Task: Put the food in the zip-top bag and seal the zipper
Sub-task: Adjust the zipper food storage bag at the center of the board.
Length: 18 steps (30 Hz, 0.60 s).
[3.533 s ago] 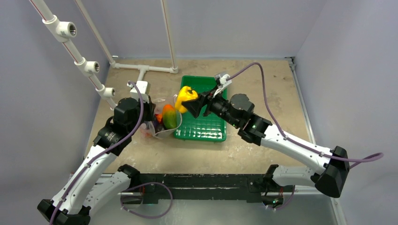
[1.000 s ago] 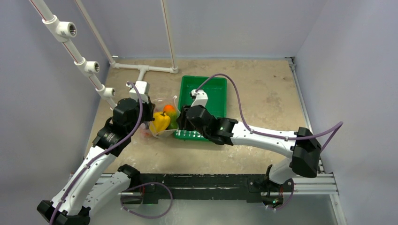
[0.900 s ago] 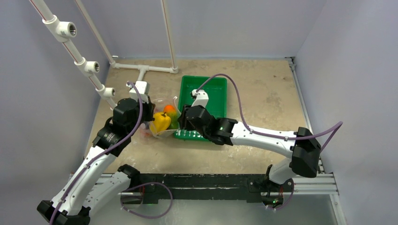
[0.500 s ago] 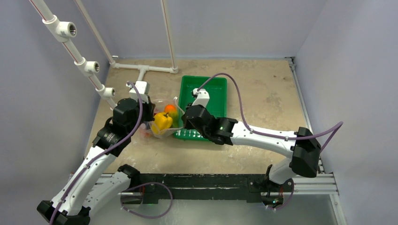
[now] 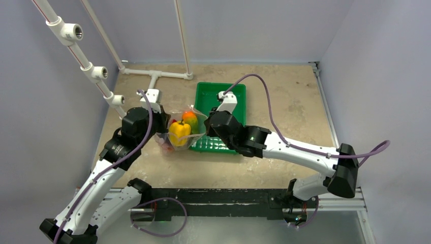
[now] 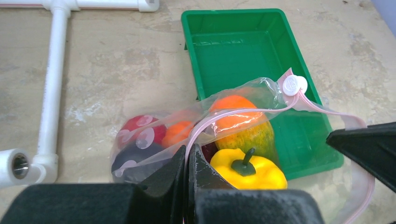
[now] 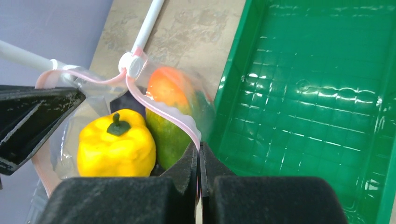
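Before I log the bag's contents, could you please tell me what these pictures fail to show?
Left wrist view: the zip-top bag's bottom is hidden behind the left fingers, and whatever lies beneath the yellow pepper cannot be seen.
Right wrist view: the zipper vanishes between the right fingers, so the gripped stretch is unseen.
Top view: the right arm covers much of the green tray's near half.

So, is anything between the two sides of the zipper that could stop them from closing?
Possibly the yellow pepper: it sits in the open mouth of the zip-top bag, between the two sides of the zipper. Whether it rises above them is unclear. The left gripper and right gripper pinch opposite edges.
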Available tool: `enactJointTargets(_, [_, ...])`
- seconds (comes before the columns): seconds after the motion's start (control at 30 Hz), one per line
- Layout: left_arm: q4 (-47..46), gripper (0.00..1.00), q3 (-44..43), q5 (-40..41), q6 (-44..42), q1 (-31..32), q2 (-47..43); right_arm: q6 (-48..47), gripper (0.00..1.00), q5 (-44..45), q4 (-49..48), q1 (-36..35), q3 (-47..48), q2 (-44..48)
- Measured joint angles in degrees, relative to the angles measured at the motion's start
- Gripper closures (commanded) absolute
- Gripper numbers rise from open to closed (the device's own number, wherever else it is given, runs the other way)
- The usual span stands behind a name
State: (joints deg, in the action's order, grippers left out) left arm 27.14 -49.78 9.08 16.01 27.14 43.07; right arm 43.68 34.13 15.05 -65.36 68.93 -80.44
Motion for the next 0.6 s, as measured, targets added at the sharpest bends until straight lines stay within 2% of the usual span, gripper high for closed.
enactJointTargets(0.6, [2.54,1.0,-1.88,-7.56,3.56,0.04,3.08,-0.13,1.0,9.68,11.15,-0.24,2.93,4.0])
